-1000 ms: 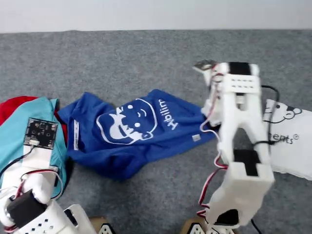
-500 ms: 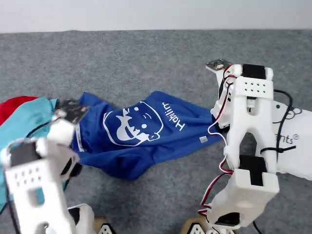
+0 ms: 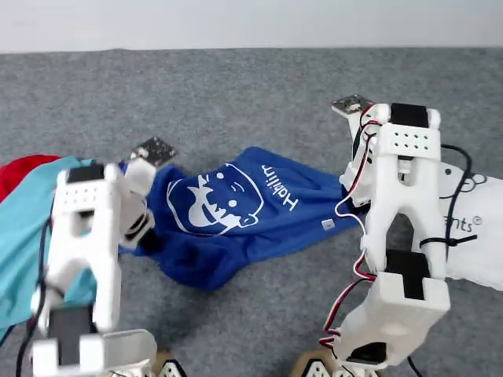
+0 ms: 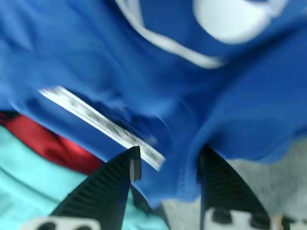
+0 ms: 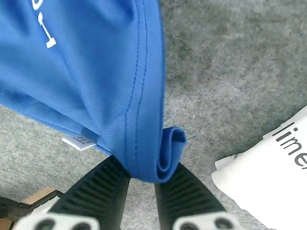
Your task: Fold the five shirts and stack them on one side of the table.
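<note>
Left wrist view puts your left gripper [image 4: 165, 189] at the near left edge of the blue shirt [image 3: 228, 212]. Its jaws are apart and straddle a hanging fold, with nothing clamped yet. The shirt lies crumpled across the middle of the table [image 3: 236, 94], print upward. Your right gripper [image 5: 144, 184] is pinched tight on a rolled hem at the shirt's right edge.

The step in hand looks like taking a second corner so the shirt can be stretched flat. Before you close the left jaws, settle them on the blue hem alone. The cloth between them is bunched, so a deep bite would likely trap several layers and spoil the spread. Keep the right pinch firm and pull the two sides apart evenly.

Watch the left side. The teal shirt [image 3: 20, 236] lies right against the blue one there, and the red shirt [image 3: 23, 166] peeks out just beyond it, so either could be dragged along. On the right, the white shirt [image 3: 471, 236] lies just beside the held hem. Farther back the grey table surface carries on, probably the best place to lay the shirt out.
</note>
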{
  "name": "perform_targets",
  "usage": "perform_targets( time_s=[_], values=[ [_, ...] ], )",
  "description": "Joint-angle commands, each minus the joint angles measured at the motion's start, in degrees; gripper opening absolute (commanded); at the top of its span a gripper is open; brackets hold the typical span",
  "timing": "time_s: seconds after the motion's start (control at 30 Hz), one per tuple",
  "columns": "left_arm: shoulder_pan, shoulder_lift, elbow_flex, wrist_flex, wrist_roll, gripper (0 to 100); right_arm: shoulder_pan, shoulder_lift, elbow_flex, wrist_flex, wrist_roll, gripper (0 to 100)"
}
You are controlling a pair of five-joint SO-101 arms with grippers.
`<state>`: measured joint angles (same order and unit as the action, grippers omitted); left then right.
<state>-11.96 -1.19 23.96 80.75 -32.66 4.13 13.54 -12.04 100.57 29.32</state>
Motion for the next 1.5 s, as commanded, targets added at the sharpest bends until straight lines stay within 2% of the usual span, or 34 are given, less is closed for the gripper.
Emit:
perform_targets(
  time_s=[0.0,0.17,0.27,0.37,0.43,0.57,0.8,0.9,1.13,1.47],
  values=[
    [0.62,8.0,-16.75,0.88,3.43,19,0.31,-4.18,-0.35,2.24,-0.09,1.0],
    [0.79,16.7,-37.14,5.63,4.04,19,0.31,-4.18,-0.35,2.24,-0.09,1.0],
    [0.7,19.6,-46.9,12.31,4.31,19,0.31,-4.18,-0.35,2.24,-0.18,1.0],
    [0.79,20.04,-53.76,19.25,4.04,19,0.31,-4.18,-0.35,2.24,-0.62,1.0],
    [0.79,19.43,-55.43,19.87,4.4,19,0.22,-3.91,-0.35,2.24,-1.41,1.0],
    [1.93,12.13,-48.66,19.87,3.87,19,-1.36,-3.74,-0.35,2.24,-1.32,1.0],
    [7.91,-7.56,-21.14,19.69,2.64,19,-4.7,-3.74,-0.44,2.15,-2.99,1.0],
    [8.79,-11.34,-11.74,19.08,2.73,20,-4.53,-3.65,-0.44,2.15,-2.99,1.0],
    [7.65,-5.89,-0.57,10.81,4.04,25,-4.35,-3.65,-0.35,2.15,-2.99,1.0],
    [7.21,9.93,-0.22,1.23,3.96,25,-4.26,-3.74,-0.35,2.15,-2.99,1.0]
  ],
)
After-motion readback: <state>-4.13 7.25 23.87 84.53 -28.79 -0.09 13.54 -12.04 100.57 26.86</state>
